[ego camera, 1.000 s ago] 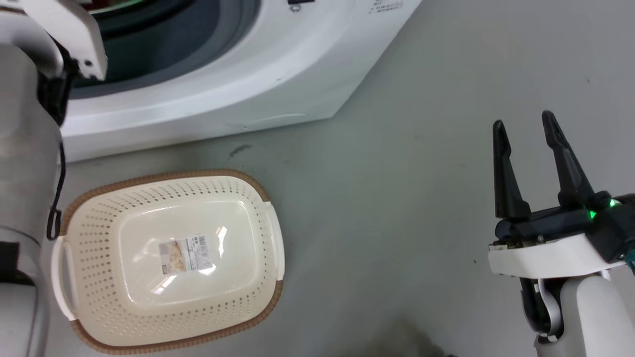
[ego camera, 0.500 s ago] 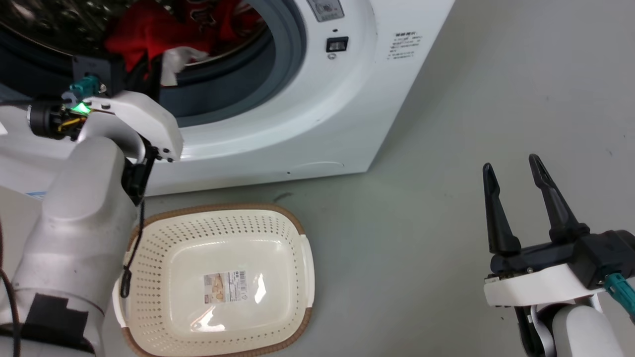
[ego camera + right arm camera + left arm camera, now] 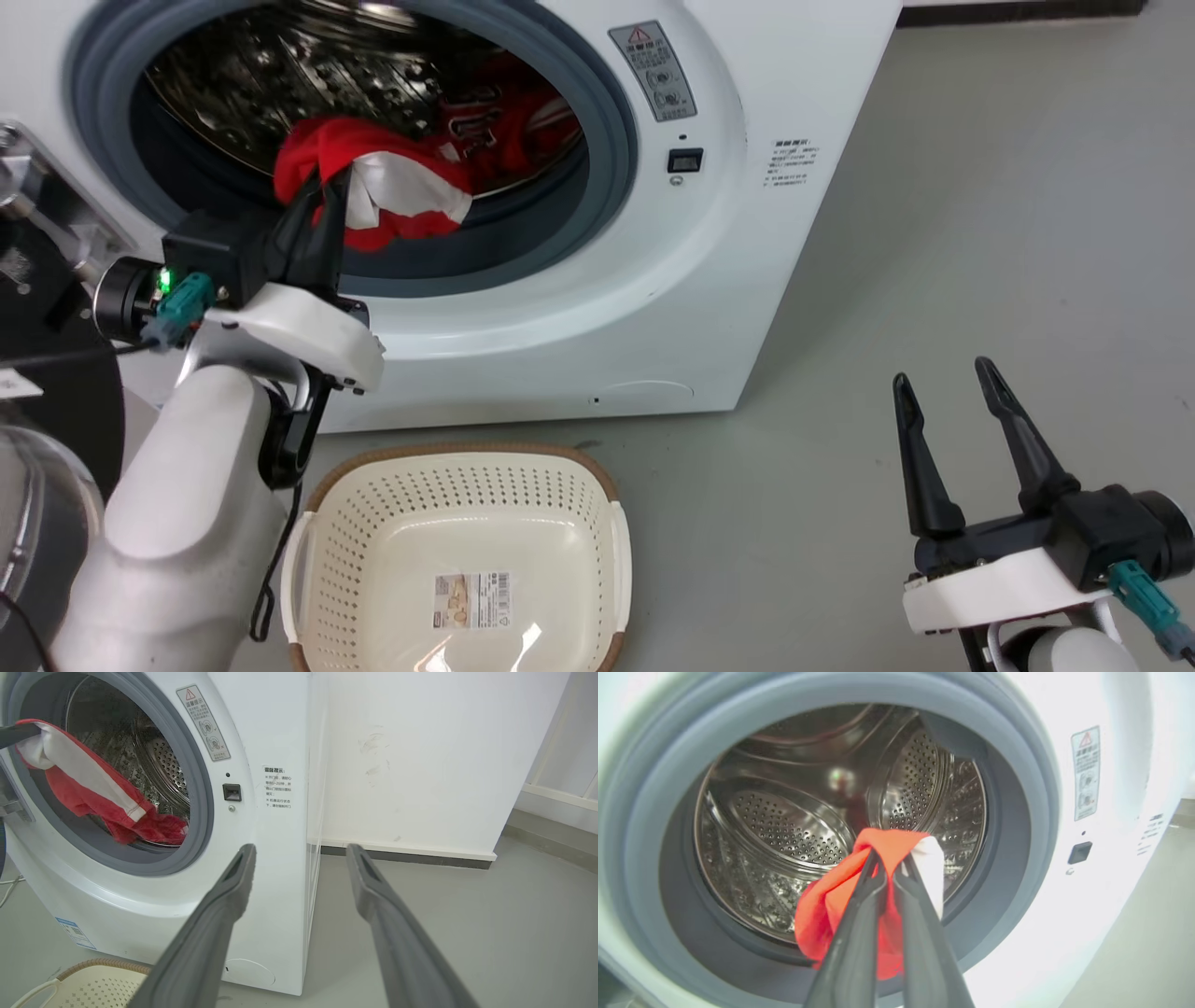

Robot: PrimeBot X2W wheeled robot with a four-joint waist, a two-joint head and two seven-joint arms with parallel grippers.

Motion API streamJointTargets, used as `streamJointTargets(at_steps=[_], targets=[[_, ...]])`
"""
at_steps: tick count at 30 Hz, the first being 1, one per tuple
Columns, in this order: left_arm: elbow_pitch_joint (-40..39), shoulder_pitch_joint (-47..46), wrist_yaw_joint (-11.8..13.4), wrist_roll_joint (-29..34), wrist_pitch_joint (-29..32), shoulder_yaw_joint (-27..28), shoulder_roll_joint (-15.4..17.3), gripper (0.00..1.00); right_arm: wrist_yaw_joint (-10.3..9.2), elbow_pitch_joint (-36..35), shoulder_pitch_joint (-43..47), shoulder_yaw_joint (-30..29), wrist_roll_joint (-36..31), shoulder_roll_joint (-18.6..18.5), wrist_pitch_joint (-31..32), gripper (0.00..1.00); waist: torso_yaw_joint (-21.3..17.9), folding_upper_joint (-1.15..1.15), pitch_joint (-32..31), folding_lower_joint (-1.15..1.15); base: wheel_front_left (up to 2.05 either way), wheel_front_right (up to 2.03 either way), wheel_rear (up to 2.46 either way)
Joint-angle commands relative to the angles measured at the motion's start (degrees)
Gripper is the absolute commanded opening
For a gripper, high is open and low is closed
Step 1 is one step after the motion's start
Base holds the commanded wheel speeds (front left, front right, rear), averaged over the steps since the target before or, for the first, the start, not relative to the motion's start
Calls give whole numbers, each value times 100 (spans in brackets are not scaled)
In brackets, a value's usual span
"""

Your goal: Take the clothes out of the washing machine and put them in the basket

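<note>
**Left hand** [image 3: 329, 182], two long dark fingers on a white wrist. The fingers are pressed together on a fold of cloth at the lower left lip of the porthole, pointing into the drum.

**Clothes** [image 3: 411, 201], a red fabric garment with a broad white band. The pinched fold rises between the fingertips. The rest droops to the right and down over the drum's front edge and the grey gasket. More red cloth with white stripes lies deeper, toward the drum's right wall. Judged light, limp and not slippery. It is likely to trail and may catch on the gasket lip. A bunched fold, as held now, looks the soundest hold, while a hem would leave a long tail dragging.

**Washing machine** [image 3: 747, 280], a large white front-loader with a perforated steel drum. The opening is uncovered, and the machine stands on the grey floor [image 3: 980, 233].

**Basket** [image 3: 467, 453], low, of cream perforated plastic with a brown woven-look rim. It is bare inside save for a label. It sits on the floor just before the machine's front edge, below and to the right of the left hand.

**Right hand** [image 3: 943, 371], dark fingers spread and holding nothing. It is over the floor, well apart from the machine's right front corner.
</note>
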Motion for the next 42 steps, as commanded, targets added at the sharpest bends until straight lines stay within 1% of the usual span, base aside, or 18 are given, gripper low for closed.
streamJointTargets(at_steps=[1, 13, 21, 28, 31, 35, 42], targets=[[-320, 237, 75, 5, -36, 19, 35, 0, -4, 15, 138, 13, -23, 8, -12, 100, 84, 0, -193, 1, 0, 0, 0], [-2260, 915, 440, 50, 297, 61, 357, 0, -4, 58, 372, 46, -32, 8, -12, 100, 181, 0, -592, 1, 0, 0, 0], [-3282, 1227, 666, 133, 580, 54, 542, 0, -4, 77, 481, 86, -23, 8, -12, 100, 182, 0, -749, 1, 0, 0, 0], [-3796, 1456, 795, 176, 742, 11, 626, 0, -4, 53, 533, 73, 8, 8, -12, 100, 186, 0, -786, 1, 0, 0, 0], [-3952, 1600, 846, 124, 753, -12, 609, 0, -4, 45, 521, 61, 21, 8, -12, 100, 204, 0, -767, 1, 0, 0, 0], [-3952, 1799, 886, 96, 730, -80, 563, 0, -4, 34, 469, 44, 40, 8, -12, 100, 225, 0, -716, 1, 0, 0, 0], [-3721, 2328, 875, 37, 694, -316, 521, 0, -4, -29, 300, 52, 21, 8, -12, 100, 166, 0, -507, 1, 0, 0, 0]])
